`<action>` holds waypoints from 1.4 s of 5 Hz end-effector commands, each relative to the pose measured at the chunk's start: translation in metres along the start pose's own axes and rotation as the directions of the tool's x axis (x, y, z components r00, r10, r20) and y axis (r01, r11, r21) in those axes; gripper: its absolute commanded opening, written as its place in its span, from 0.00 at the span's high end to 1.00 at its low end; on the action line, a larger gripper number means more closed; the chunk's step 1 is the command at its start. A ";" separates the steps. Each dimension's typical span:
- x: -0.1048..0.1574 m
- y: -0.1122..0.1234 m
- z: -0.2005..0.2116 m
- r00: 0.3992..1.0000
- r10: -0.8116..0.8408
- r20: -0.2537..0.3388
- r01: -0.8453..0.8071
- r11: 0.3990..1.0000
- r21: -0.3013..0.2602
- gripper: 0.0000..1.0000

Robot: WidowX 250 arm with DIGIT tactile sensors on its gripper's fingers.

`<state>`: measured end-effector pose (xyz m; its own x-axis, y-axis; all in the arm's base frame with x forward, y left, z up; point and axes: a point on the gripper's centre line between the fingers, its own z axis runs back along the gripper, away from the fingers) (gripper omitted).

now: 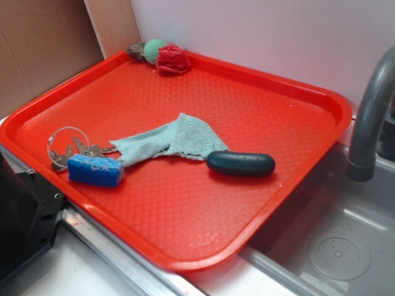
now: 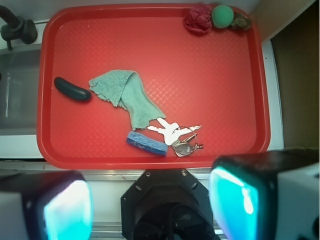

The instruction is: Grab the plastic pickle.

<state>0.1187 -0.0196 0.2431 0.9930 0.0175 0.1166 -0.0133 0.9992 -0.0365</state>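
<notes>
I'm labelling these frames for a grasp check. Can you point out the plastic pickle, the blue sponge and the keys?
plastic pickle (image 1: 241,163): exterior view, middle of its body.
blue sponge (image 1: 95,170): exterior view, centre of its top face.
keys (image 2: 172,132): wrist view, on the pale key blades.

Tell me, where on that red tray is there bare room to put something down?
The tray is bare between the cloth and the small things in the corner, and along the edge near the keys. It is crowded where pickle, cloth, sponge and keys cluster.
</notes>
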 end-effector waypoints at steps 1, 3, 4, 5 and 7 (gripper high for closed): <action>0.000 0.000 0.000 1.000 0.000 0.000 0.000 1.000 0.000 0.00; 0.046 -0.105 -0.058 0.879 -0.477 0.001 0.477 0.877 -0.051 0.00; 0.046 -0.105 -0.058 0.879 -0.477 0.001 0.477 0.877 -0.051 0.00; 0.046 -0.105 -0.058 0.879 -0.477 0.001 0.477 0.877 -0.051 0.00; 0.070 -0.126 -0.112 0.748 -0.663 0.025 0.663 0.745 -0.076 0.00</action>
<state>0.2050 -0.1472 0.1319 0.7446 -0.6615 0.0894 0.6663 0.7447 -0.0391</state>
